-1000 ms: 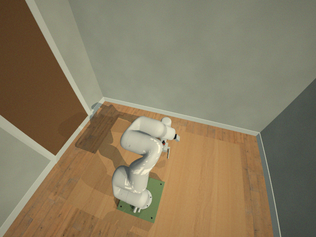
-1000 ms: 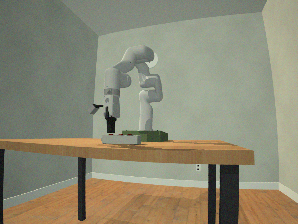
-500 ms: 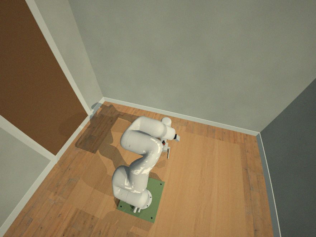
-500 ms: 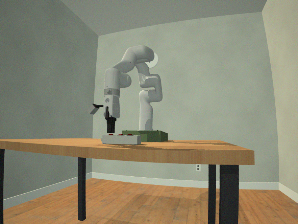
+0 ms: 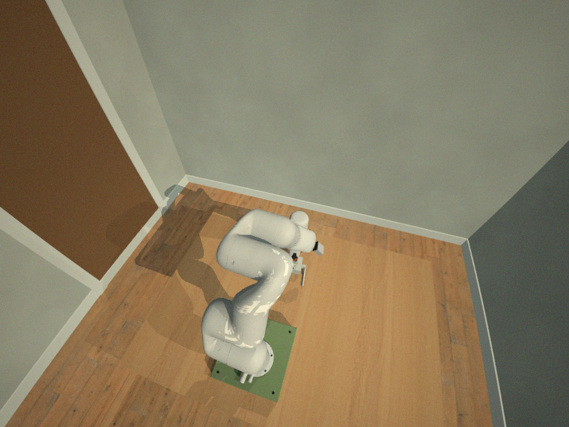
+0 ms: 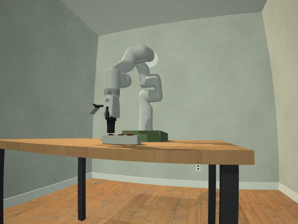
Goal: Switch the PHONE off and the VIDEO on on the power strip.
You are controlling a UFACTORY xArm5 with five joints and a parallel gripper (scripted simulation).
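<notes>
Seen from the side only: grey power strip [image 6: 121,139] lying flat, right way up, on the surface [image 6: 168,150], just in front of the green base plate [image 6: 160,136]. Three red switches [image 6: 119,134] in a row along its top. Black gripper [image 6: 110,130] pointing straight down, closed on nothing, tips just above or touching the leftmost switch; contact too fine to tell. Labels on the strip too small to read.

From the top view: strip almost wholly hidden beneath the white arm [image 5: 250,275]; only a sliver of its grey end [image 5: 302,274] and a speck of red showing beside the wrist. Green base plate [image 5: 280,372] seen here as a flat square with dark bolts at its corners.

Glossy, rounded white arm links, with a grey band at the wrist. Boxy, matte strip. Pale wood-grain top with a thick edge, on dark square legs. Darker plank floor, pale grey-green walls, white skirting, a brown panel on one wall.
</notes>
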